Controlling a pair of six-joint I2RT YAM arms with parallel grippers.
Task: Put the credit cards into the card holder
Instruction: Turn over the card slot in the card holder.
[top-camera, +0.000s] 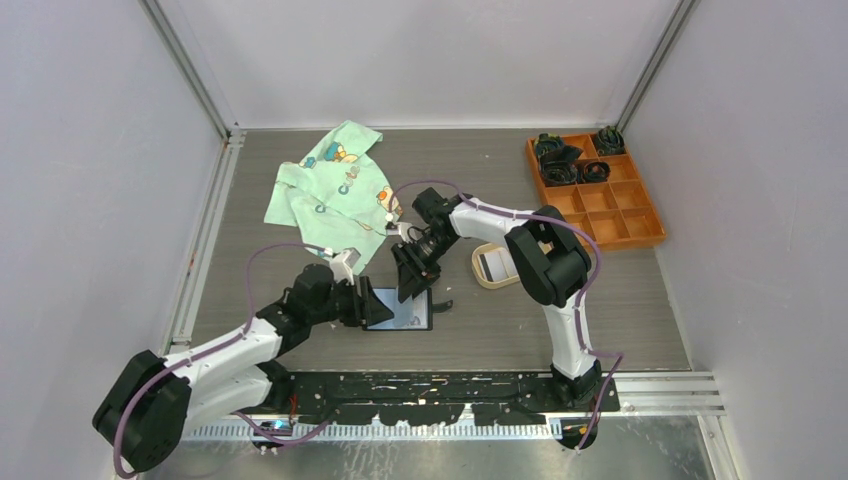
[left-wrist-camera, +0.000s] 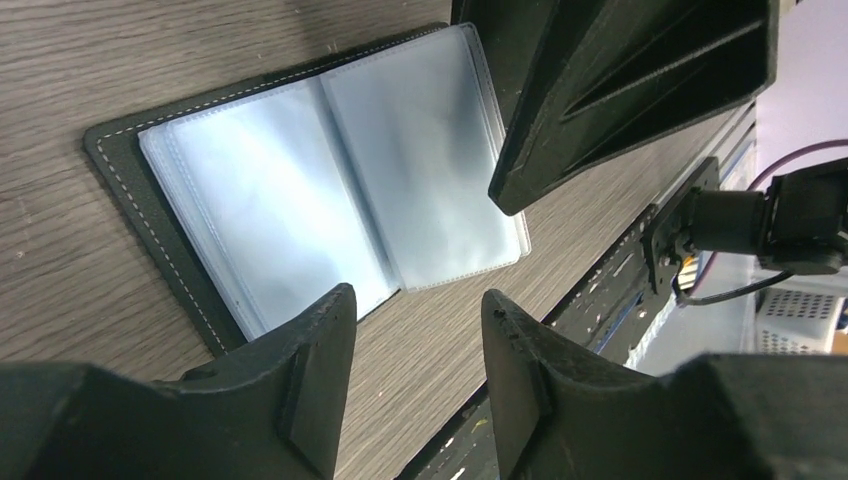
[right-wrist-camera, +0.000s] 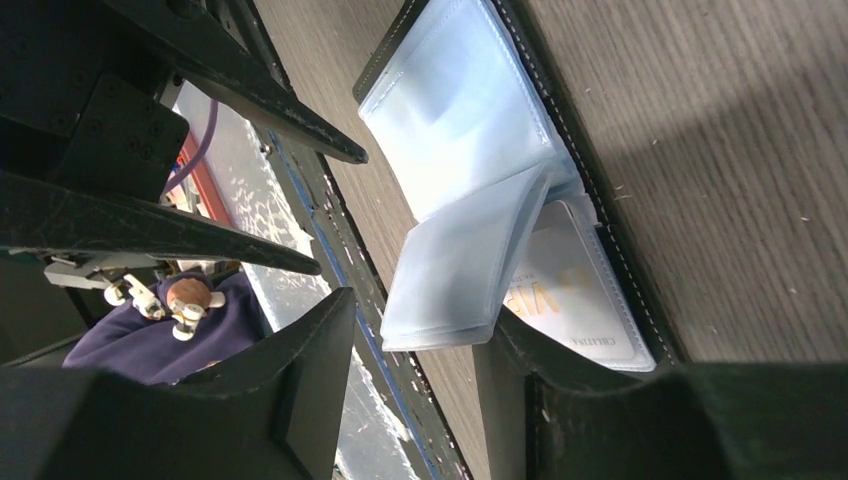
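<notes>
The black card holder (top-camera: 405, 310) lies open on the table, its clear sleeves (left-wrist-camera: 330, 190) facing up. One white credit card with gold letters (right-wrist-camera: 575, 290) sits inside a sleeve under a lifted stack of clear pages (right-wrist-camera: 460, 280). Another light card (top-camera: 493, 263) lies in the beige tray. My left gripper (left-wrist-camera: 418, 300) hovers open at the holder's near-left edge, holding nothing. My right gripper (right-wrist-camera: 415, 310) is open over the holder's right half, and one finger (right-wrist-camera: 540, 370) props up the lifted pages. The right gripper's fingers (left-wrist-camera: 620, 90) also show in the left wrist view.
A beige oval tray (top-camera: 478, 270) sits right of the holder. An orange compartment box (top-camera: 600, 195) with dark items stands at the back right. A green printed cloth (top-camera: 325, 190) lies at the back left. The black rail (top-camera: 450, 385) runs along the near edge.
</notes>
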